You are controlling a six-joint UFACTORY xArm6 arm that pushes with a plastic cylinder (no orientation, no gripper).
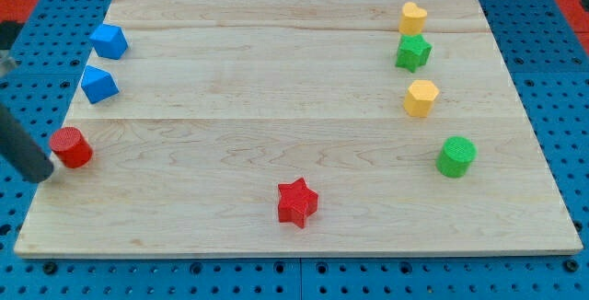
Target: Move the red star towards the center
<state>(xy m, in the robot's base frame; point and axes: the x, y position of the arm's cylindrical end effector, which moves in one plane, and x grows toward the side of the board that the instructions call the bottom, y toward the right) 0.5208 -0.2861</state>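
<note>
The red star (297, 201) lies near the bottom middle of the wooden board (294, 88). My tip (41, 175) is at the board's left edge, at the end of the dark rod that comes in from the view's upper left. It sits just left of and below the red cylinder (71, 147), close to it, and far to the left of the red star.
Two blue blocks (109, 40) (98, 85) sit at the upper left. At the right are a yellow heart-like block (413, 17), a green star (413, 52), a yellow hexagon-like block (421, 98) and a green cylinder (456, 156). Blue pegboard surrounds the board.
</note>
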